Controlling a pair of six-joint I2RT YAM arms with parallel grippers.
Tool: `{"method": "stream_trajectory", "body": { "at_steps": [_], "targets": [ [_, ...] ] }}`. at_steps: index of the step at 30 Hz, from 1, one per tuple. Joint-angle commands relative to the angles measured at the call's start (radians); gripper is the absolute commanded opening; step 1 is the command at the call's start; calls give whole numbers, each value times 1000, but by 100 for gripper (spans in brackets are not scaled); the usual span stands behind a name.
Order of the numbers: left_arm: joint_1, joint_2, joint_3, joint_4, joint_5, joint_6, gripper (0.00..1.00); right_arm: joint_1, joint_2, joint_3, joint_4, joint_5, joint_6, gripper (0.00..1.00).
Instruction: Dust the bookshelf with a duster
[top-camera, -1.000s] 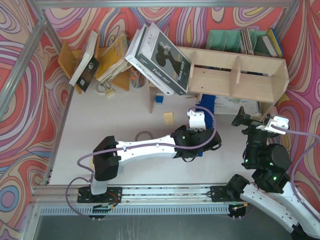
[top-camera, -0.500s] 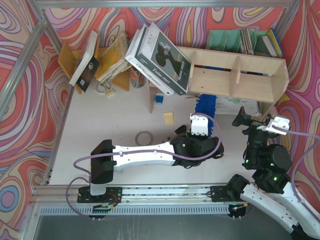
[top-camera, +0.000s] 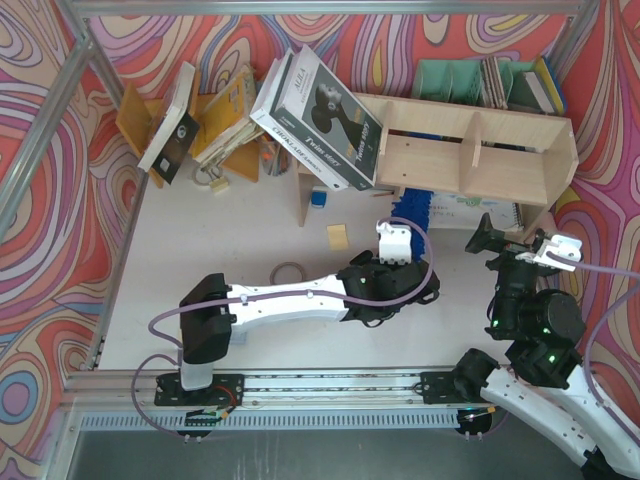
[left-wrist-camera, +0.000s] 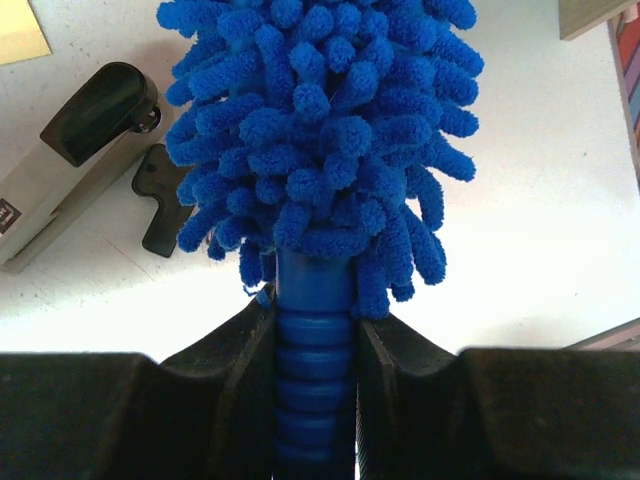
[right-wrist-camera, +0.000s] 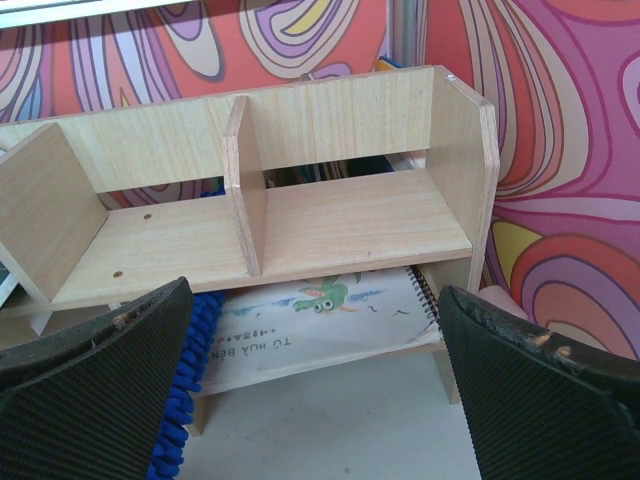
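The left arm reaches across the table toward 3 o'clock in the overhead view. What looks like a grey stapler (left-wrist-camera: 70, 170) lies on the table at 9 o'clock of the fluffy head. The left gripper (left-wrist-camera: 315, 345) is clenched on the ribbed blue handle of the duster (left-wrist-camera: 320, 130), jaws pressed to both sides of the stem with no gap showing. The duster's long axis runs straight out from the fingers toward 12 o'clock, head leading. Overhead, the blue head sits at the front edge of the bookshelf (top-camera: 470, 165), low at its left end; the right wrist view shows blue strands under the bottom board, but I cannot tell whether they touch the wood. The shelf lies at 12 to 1 o'clock of the left fingers, so I judge the left arm is the one placed to sweep. At far right, the right gripper (top-camera: 520, 242) hangs spread wide, grasping nothing, facing the shelf's right compartment at 12 o'clock
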Motion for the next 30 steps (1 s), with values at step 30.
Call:
{"method": "stream_trajectory", "body": {
  "at_steps": [30],
  "targets": [
    [75,-240,-468,462,391,602,0,-6,-6,-12,34,-2,-19,99]
  ]
}}
